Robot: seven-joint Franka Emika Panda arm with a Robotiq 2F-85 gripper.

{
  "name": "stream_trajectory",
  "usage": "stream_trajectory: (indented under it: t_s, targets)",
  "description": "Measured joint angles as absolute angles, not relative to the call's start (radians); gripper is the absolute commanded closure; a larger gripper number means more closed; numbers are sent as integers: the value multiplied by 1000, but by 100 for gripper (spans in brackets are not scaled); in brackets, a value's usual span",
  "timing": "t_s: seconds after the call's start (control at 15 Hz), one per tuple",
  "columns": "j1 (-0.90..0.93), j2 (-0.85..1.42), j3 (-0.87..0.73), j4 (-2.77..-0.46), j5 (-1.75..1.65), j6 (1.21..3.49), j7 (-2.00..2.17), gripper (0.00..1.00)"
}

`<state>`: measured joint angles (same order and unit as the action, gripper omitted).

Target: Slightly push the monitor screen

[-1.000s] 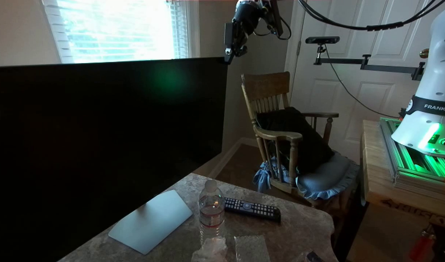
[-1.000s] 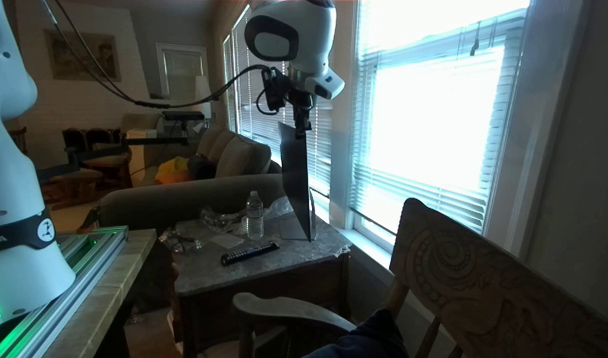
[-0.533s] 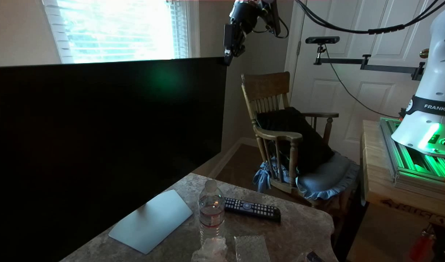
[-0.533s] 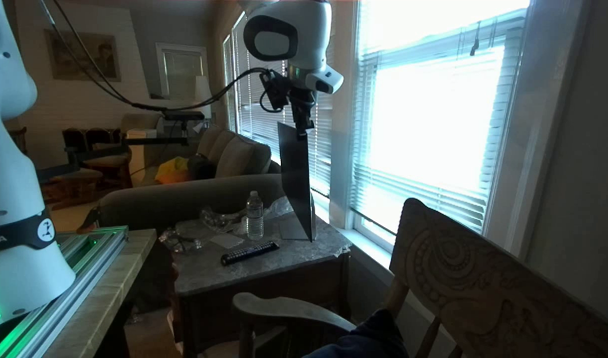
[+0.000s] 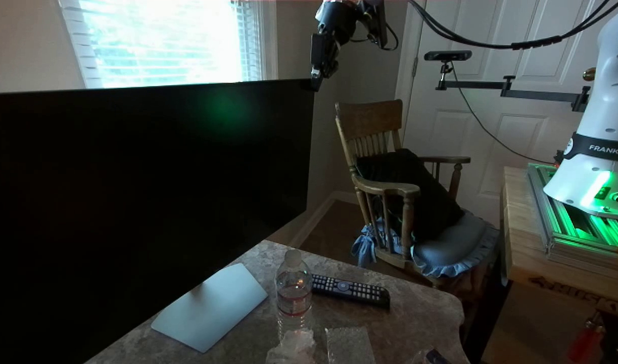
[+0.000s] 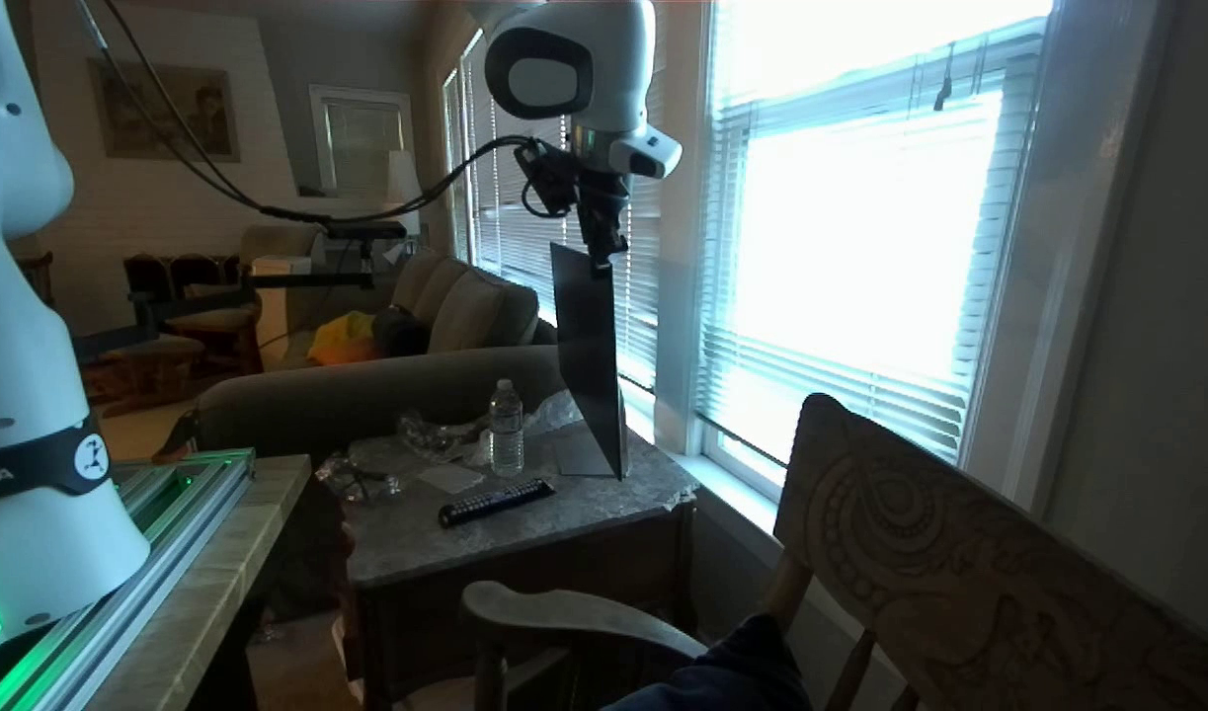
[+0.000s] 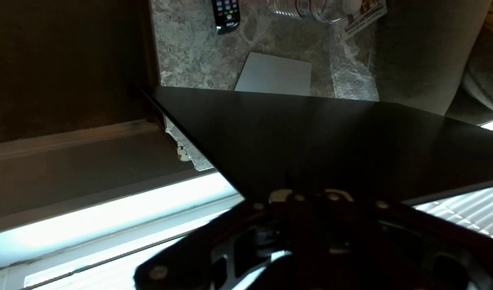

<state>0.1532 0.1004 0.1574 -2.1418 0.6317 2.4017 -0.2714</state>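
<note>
The monitor screen [image 5: 152,192] is a very large black panel standing upright on a small table, with a faint green reflection. In an exterior view it is seen nearly edge-on [image 6: 586,355], close to the window. In the wrist view its dark face [image 7: 294,129] stretches across the middle. My gripper [image 5: 316,85] points down at the screen's top corner nearest the chair. Its tips overlap the screen's front near the top edge in an exterior view [image 6: 601,263] and appear to touch it. In the wrist view the dark fingers [image 7: 308,195] look closed together, with nothing visible between them.
A grey-blue sheet [image 5: 212,308], a water bottle [image 5: 293,288], a black remote [image 5: 350,290] and clear plastic [image 5: 349,346] lie or stand on the table [image 5: 415,323]. A wooden chair [image 5: 372,119] stands beside it. The window [image 6: 841,257] is behind the screen.
My gripper has moved slightly toward the window. The screen's edge near the gripper has shifted slightly the same way, toward the window. The table items have not moved.
</note>
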Motion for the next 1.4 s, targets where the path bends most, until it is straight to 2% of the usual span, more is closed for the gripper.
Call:
stream_trajectory:
  t_s: [1.0, 1.4]
  targets:
    - [149, 140, 159, -2082, 529, 2399, -270, 100]
    - [146, 168, 158, -2023, 446, 2323, -259, 100]
